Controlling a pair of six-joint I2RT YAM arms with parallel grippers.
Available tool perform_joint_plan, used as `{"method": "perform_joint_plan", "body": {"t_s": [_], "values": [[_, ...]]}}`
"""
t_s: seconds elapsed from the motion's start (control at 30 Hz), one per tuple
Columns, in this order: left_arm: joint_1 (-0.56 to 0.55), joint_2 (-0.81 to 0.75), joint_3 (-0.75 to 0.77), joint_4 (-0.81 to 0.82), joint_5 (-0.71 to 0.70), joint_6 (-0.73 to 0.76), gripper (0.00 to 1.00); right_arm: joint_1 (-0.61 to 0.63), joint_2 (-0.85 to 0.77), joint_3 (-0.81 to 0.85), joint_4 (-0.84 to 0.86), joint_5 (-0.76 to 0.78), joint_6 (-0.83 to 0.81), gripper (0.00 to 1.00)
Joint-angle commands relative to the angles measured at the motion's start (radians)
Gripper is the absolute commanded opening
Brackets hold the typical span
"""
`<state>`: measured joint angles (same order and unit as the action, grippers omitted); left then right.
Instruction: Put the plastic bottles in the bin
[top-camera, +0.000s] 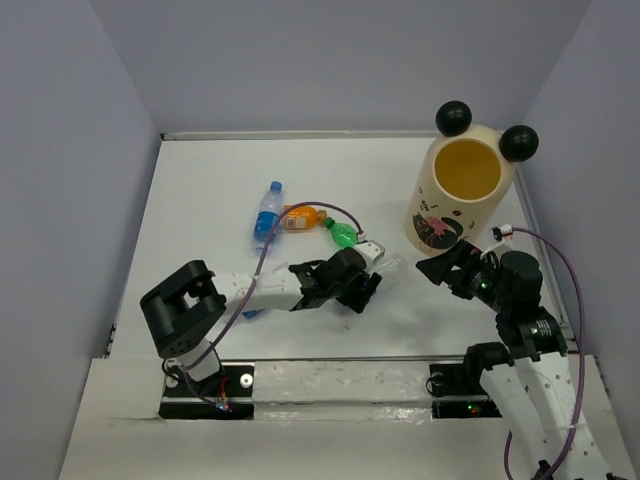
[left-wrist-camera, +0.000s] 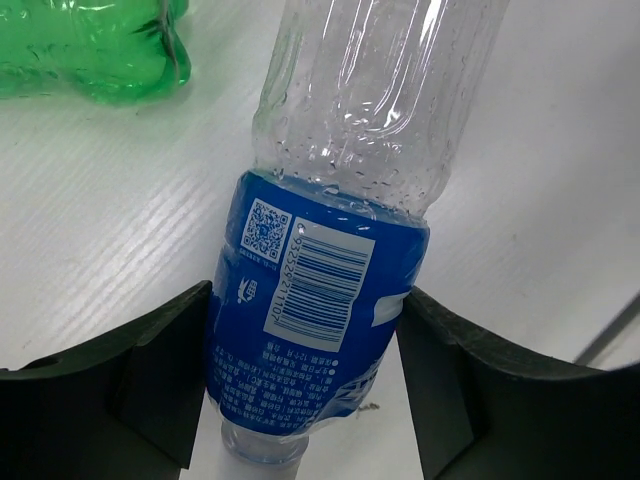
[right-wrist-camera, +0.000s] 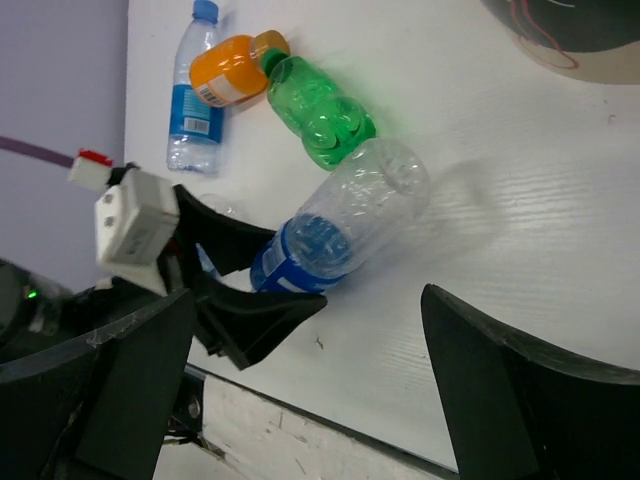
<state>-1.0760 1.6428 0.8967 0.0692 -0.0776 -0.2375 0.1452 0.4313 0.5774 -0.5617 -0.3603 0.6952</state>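
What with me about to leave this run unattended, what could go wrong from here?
The left gripper grips the clear bottle only at its labelled end, so the long body could swing or slip once lifted. The green bottle lies right beside it and may get knocked away. The bin is tall and the open right gripper sits near its base, so the carry might clip either.

Bright, even light from overhead washes my white table (top-camera: 300, 180), so shadows are soft and faint. At my left wrist the clear bottle (left-wrist-camera: 380, 90) is sharp, with small glints on its plastic; my right fingers (right-wrist-camera: 500, 390) look slightly blurred close up.
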Motion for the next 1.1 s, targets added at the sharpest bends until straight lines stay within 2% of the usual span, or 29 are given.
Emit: {"method": "perform_joint_plan", "body": {"t_s": [0.0, 0.17, 0.47, 0.83, 0.97, 1.0, 1.07], "values": [[-0.012, -0.174, -0.062, 0.134, 0.108, -0.045, 0.71, 0.004, -0.008, -0.039, 0.003, 0.032, 0.039, 0.99], [-0.016, -0.274, -0.134, 0.274, 0.229, -0.105, 0.71, 0.004, -0.003, -0.099, 0.138, -0.129, 0.090, 1.00], [-0.030, -0.311, -0.131, 0.320, 0.318, -0.114, 0.71, 0.004, 0.034, -0.103, 0.241, -0.252, 0.090, 1.00], [-0.048, -0.325, -0.142, 0.345, 0.348, -0.109, 0.71, 0.004, 0.069, -0.103, 0.354, -0.242, 0.110, 0.94], [-0.048, -0.336, -0.148, 0.343, 0.346, -0.111, 0.71, 0.004, 0.090, -0.087, 0.373, -0.233, 0.118, 0.83], [-0.048, -0.343, -0.151, 0.345, 0.334, -0.112, 0.72, 0.004, 0.093, -0.074, 0.367, -0.230, 0.118, 0.69], [-0.048, -0.363, -0.156, 0.340, 0.290, -0.127, 0.75, 0.004, 0.095, -0.057, 0.356, -0.239, 0.121, 0.51]]}}
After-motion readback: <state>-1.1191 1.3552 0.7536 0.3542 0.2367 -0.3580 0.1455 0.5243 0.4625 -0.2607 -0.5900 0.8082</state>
